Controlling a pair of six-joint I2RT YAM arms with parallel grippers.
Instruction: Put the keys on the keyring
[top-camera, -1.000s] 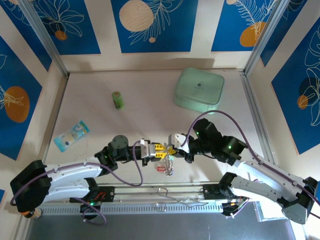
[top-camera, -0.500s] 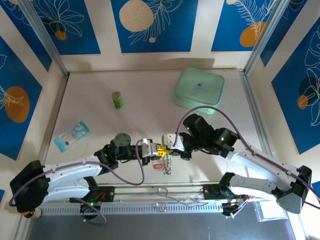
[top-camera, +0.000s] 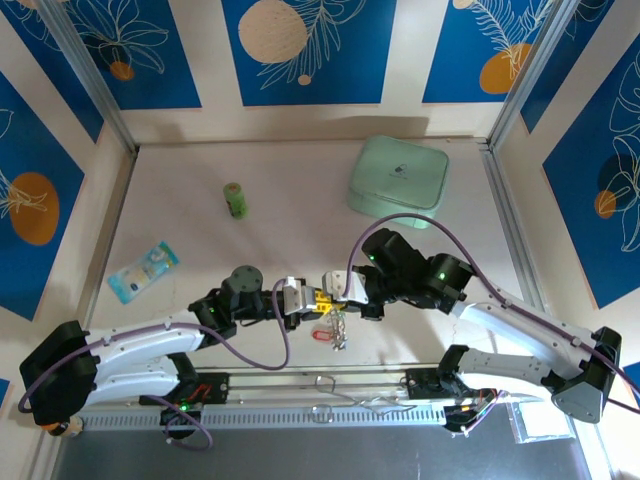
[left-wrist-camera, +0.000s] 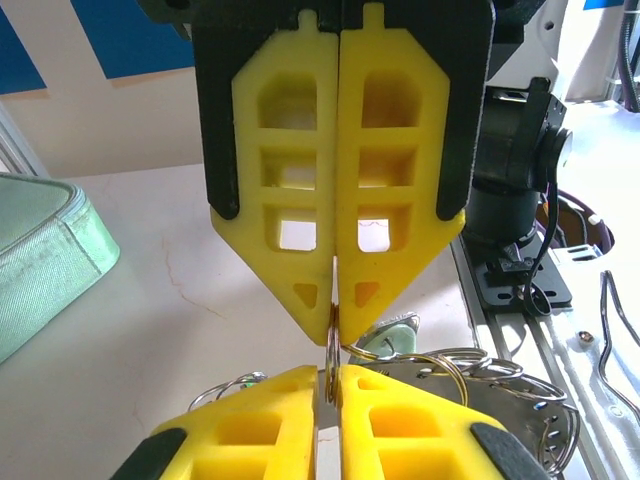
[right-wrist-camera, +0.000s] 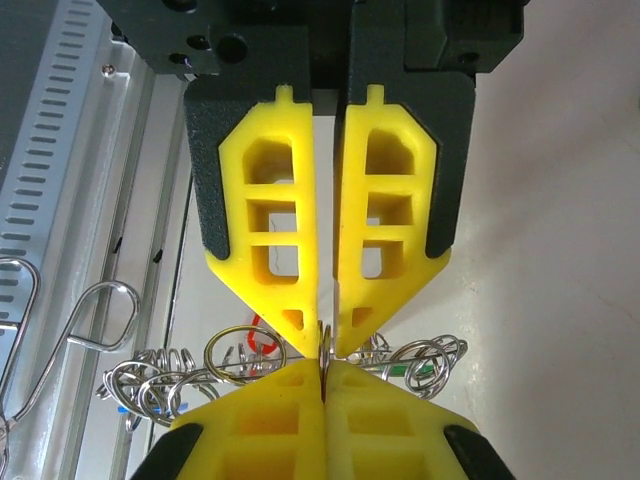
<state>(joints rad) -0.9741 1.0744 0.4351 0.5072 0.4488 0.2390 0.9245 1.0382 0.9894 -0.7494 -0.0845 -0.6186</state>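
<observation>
Low in the middle of the table, my left gripper (top-camera: 307, 301) and right gripper (top-camera: 334, 293) meet tip to tip. The left gripper (left-wrist-camera: 333, 312) is shut on the thin silvery keyring (left-wrist-camera: 331, 350), seen edge-on. The right gripper (right-wrist-camera: 323, 346) is shut on the same keyring (right-wrist-camera: 322, 338) from the opposite side. The keys (top-camera: 335, 330) hang below as a bunch of small split rings (right-wrist-camera: 150, 388). A red tag (right-wrist-camera: 262, 343) and a green tag (left-wrist-camera: 396, 338) show among them. The rest of the keyring's loop is hidden behind the yellow fingers (right-wrist-camera: 268, 250).
A mint-green rounded box (top-camera: 398, 180) stands at the back right, its corner near in the left wrist view (left-wrist-camera: 45, 265). A green bottle (top-camera: 235, 200) and a blue packet (top-camera: 143, 270) lie to the left. A metal rail with wire hooks (top-camera: 340, 385) runs along the near edge.
The right arm swung its wrist and elbow to the left and both grippers stayed about where they were. The hanging keys stayed with them. Both grips held.
</observation>
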